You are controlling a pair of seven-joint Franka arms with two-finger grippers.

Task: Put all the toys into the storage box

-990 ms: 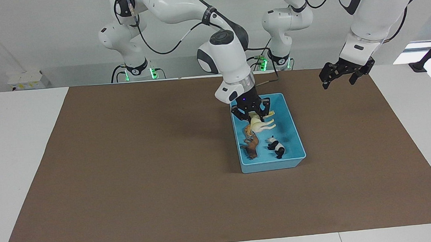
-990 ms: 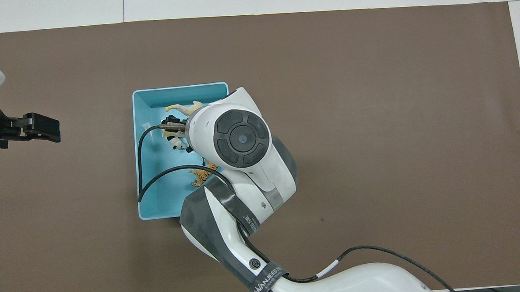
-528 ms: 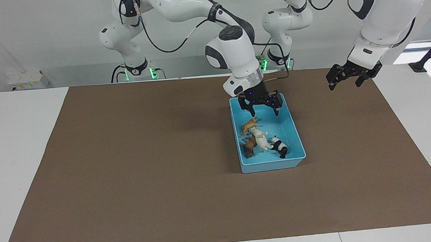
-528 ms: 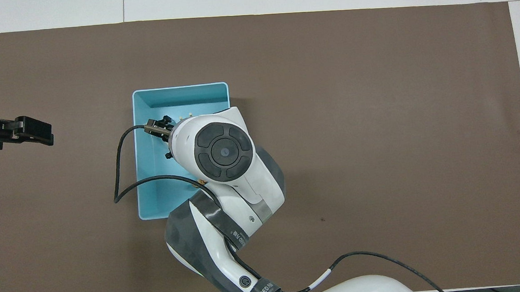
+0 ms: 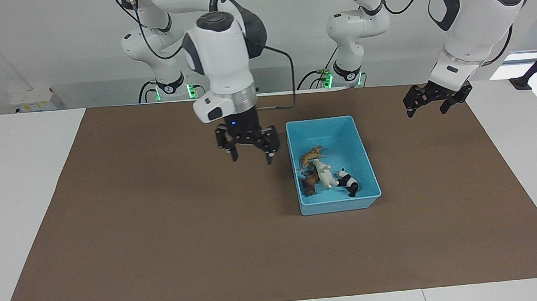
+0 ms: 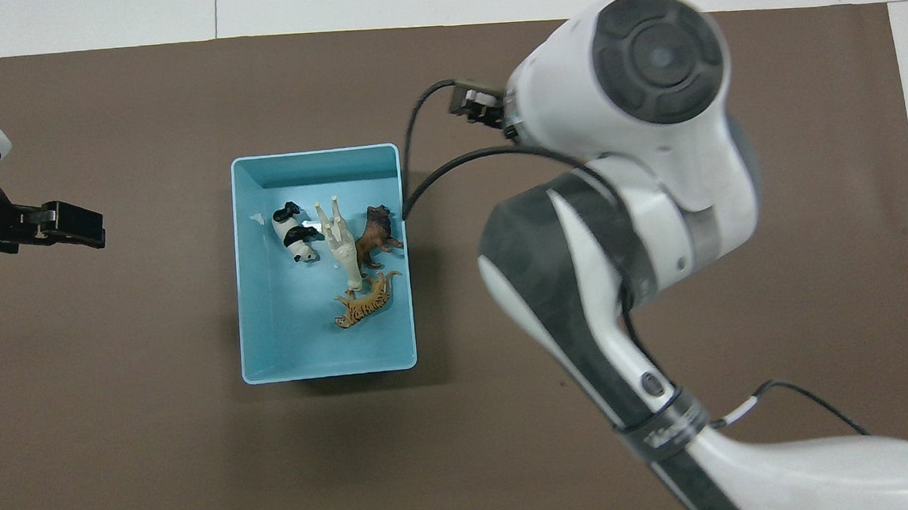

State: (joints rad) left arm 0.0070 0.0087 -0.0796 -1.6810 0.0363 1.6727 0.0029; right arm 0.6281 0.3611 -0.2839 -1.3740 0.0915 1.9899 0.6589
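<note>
The light blue storage box (image 5: pixel 338 206) stands on the brown mat and also shows in the overhead view (image 6: pixel 314 156). All four toys lie in it: the orange tiger (image 5: pixel 312 155) (image 6: pixel 364 308), the cream-white horse (image 5: pixel 324 173) (image 6: pixel 341 244), the black-and-white panda (image 5: pixel 348 182) (image 6: pixel 295 234) and the brown lion (image 5: pixel 309 182) (image 6: pixel 375 241). My right gripper (image 5: pixel 252 159) is open and empty, raised over the mat beside the box, toward the right arm's end. My left gripper (image 5: pixel 425 110) (image 6: pixel 74 229) is open and empty, and waits over the mat toward the left arm's end.
The brown mat (image 5: pixel 170 233) covers most of the white table (image 5: pixel 18 154). In the overhead view the right arm's wrist (image 6: pixel 635 118) hides its own gripper and part of the mat.
My right gripper let go of the horse over the box, rose and swung away toward the right arm's end. The horse now lies between the lion and the panda. The left gripper barely shifted.
</note>
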